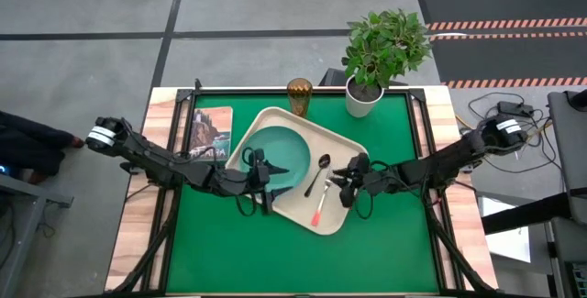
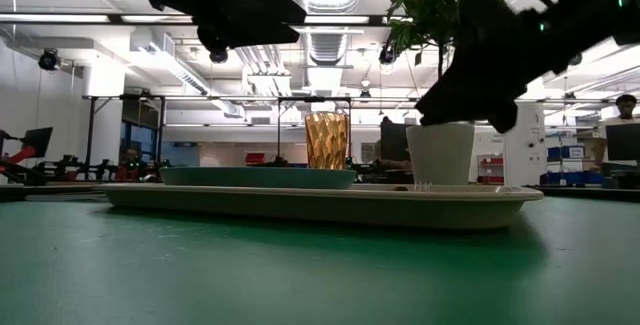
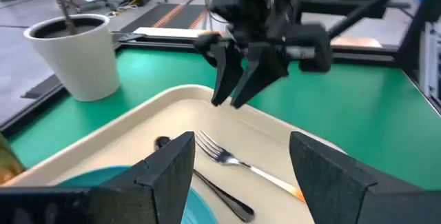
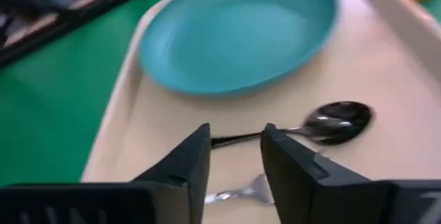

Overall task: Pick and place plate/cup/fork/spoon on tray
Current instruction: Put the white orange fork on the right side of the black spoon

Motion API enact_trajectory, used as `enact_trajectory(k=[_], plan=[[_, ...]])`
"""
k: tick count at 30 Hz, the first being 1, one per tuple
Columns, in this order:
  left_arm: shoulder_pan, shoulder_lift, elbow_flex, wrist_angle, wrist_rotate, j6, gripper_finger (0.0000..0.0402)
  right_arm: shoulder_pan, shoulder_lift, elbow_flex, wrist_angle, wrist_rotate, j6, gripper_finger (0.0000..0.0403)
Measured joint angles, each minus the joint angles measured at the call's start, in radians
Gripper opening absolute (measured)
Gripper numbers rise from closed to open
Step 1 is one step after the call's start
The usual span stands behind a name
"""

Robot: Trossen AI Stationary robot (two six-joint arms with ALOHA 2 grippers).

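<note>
High view: the right hand [image 1: 346, 186] hung over the tray [image 1: 344, 140], above that side of it nearest the right arm, its fingers parted with a narrow gap and nothing between them. In the right wrist view those fingers [image 4: 180, 169] stood above the fork [image 4: 238, 192] and the spoon [image 4: 331, 122], clear of both. The fork [image 1: 321, 204] lay on the tray just beside this hand, tines toward the tray's middle, its red-pink handle toward the tray's near corner. The spoon [image 1: 318, 173] lay next to the fork on the tray, between it and the plate [image 1: 284, 151]. The teal plate sat flat on the tray's other half.

The left hand [image 1: 261, 179] hovered at the plate's edge, jaws spread wide and empty; its wrist view showed the two fingers [image 3: 171, 169] apart with the fork [image 3: 234, 160] beyond them.

The cup [image 1: 300, 95] stood upright on the green counter [image 1: 257, 252] outside the tray, just past its far edge. A white plant pot [image 1: 363, 98] stood near the cup, beyond the tray's far corner, and a picture book [image 1: 211, 131] lay beside the tray on the left arm's side.
</note>
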Motion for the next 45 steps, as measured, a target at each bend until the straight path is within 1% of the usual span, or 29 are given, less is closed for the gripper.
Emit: enact_trajectory(k=[4, 9, 12, 14, 18, 22, 24, 30, 41, 45], plan=[[-0.003, 0.011, 0.000, 0.001, 0.003, 0.022, 0.0219, 0.000, 0.005, 0.099, -0.160, -0.098, -0.083, 0.0079], [0.005, 0.013, 0.000, 0.012, -0.004, 0.085, 0.0219, 0.000, 0.057, 0.241, -0.447, -0.116, -0.132, 0.0024], [0.007, 0.011, 0.000, 0.032, -0.010, 0.128, 0.0219, -0.009, 0.103, 0.314, -0.575, -0.129, -0.149, 0.0011], [0.007, 0.007, 0.012, 0.044, -0.013, 0.158, 0.0219, -0.023, 0.132, 0.346, -0.617, -0.178, -0.165, 0.0009], [0.007, -0.022, 0.051, 0.054, -0.037, 0.220, 0.0219, -0.055, 0.186, 0.363, -0.628, -0.309, -0.217, 0.0009], [0.007, -0.049, 0.049, 0.048, -0.037, 0.297, 0.0219, -0.089, 0.223, 0.362, -0.634, -0.344, -0.228, 0.0009], [0.007, -0.063, 0.035, 0.043, -0.038, 0.318, 0.0219, -0.101, 0.239, 0.359, -0.634, -0.345, -0.228, 0.0009], [0.006, -0.068, 0.003, 0.030, -0.037, 0.314, 0.0219, -0.117, 0.268, 0.355, -0.633, -0.349, -0.228, 0.0009], [0.006, -0.069, 0.000, 0.028, -0.037, 0.314, 0.0219, -0.149, 0.267, 0.355, -0.632, -0.347, -0.224, 0.0009], [0.006, -0.069, 0.000, 0.028, -0.037, 0.314, 0.0219, -0.151, 0.281, 0.355, -0.582, -0.308, -0.227, 0.0009]])
